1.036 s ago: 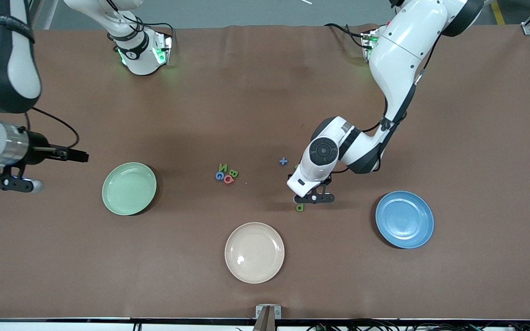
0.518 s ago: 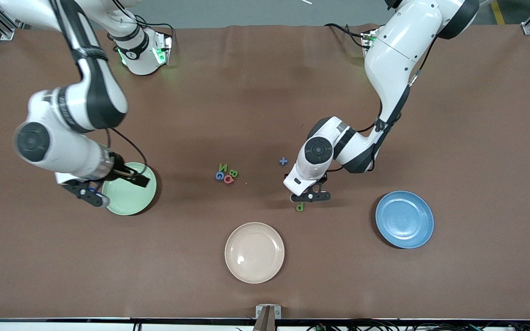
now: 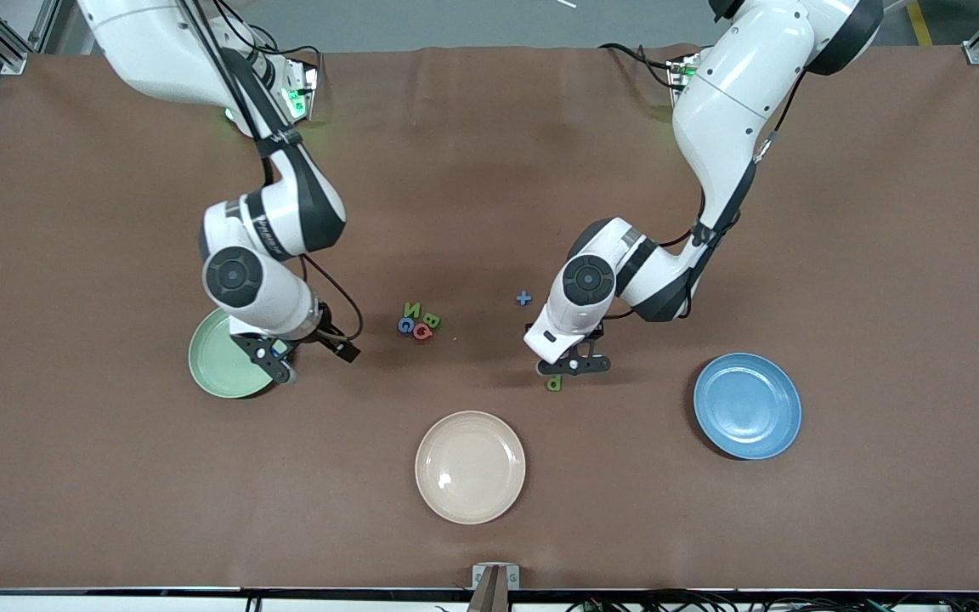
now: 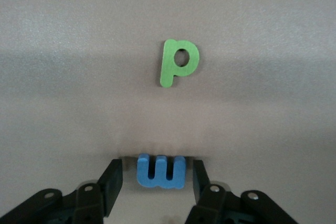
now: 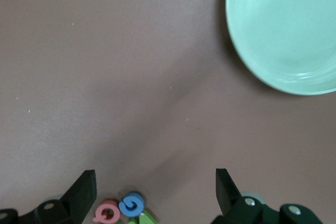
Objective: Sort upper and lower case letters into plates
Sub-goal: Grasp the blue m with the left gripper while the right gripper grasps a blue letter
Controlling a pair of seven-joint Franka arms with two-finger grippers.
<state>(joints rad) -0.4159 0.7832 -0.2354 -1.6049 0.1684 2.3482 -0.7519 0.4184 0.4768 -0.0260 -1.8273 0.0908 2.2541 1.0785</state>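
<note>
My left gripper [image 3: 573,364] is low over the table and open, with one finger on each side of a blue foam letter [image 4: 160,171] and a small gap at each side. A green "p" [image 3: 554,383] lies just past it, also seen in the left wrist view [image 4: 179,62]. My right gripper [image 3: 279,365] is open and empty over bare table beside the mint green plate [image 3: 226,357], on the side toward a cluster of letters [image 3: 418,323]. The right wrist view shows the plate [image 5: 283,30] and pink [image 5: 107,212] and blue [image 5: 131,204] letters. The blue plate [image 3: 747,406] lies toward the left arm's end.
A cream-beige plate [image 3: 470,467] lies nearest the front camera, mid-table. A small blue plus sign [image 3: 523,298] lies beside the left arm's wrist. The plates hold nothing.
The right arm swung in from its end of the table, across the mint plate, toward the letter cluster. The left gripper shifted slightly and stays around the blue letter.
</note>
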